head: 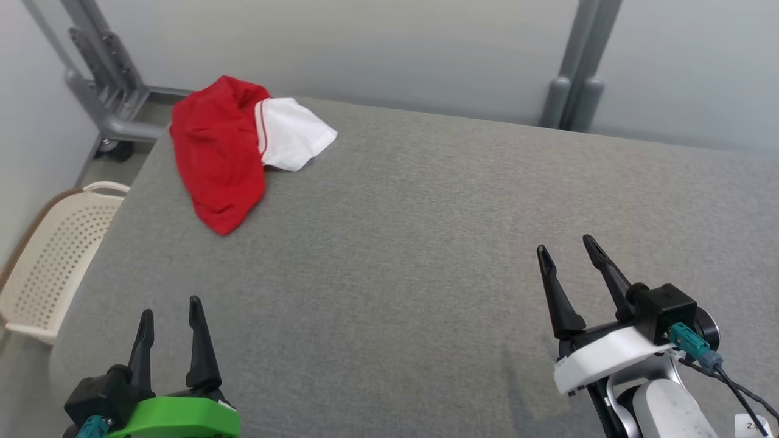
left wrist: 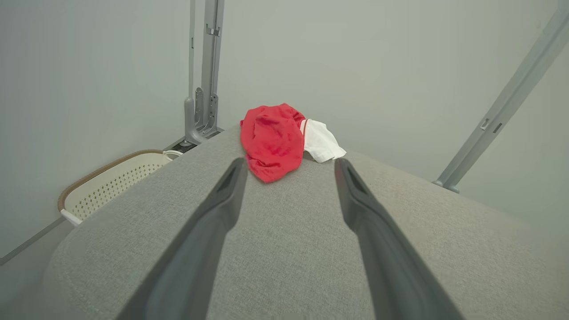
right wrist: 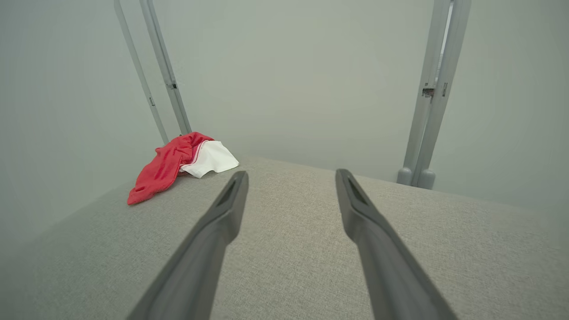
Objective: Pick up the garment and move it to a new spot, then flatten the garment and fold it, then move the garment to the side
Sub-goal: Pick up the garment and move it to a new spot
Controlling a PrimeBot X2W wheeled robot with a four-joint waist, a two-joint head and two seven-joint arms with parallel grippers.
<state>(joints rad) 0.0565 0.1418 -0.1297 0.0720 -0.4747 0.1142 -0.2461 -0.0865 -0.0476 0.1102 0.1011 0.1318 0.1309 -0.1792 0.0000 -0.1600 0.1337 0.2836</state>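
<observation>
The left pincer (head: 170, 308) and right pincer (head: 566, 245) hang spread and empty, seemingly poised to reach the bunched garment (head: 222, 149), well apart.

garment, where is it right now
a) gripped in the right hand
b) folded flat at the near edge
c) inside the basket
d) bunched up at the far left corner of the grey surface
d: the garment lies crumpled at the far left corner of the grey surface, well apart from the open left hand and the open right hand.
</observation>
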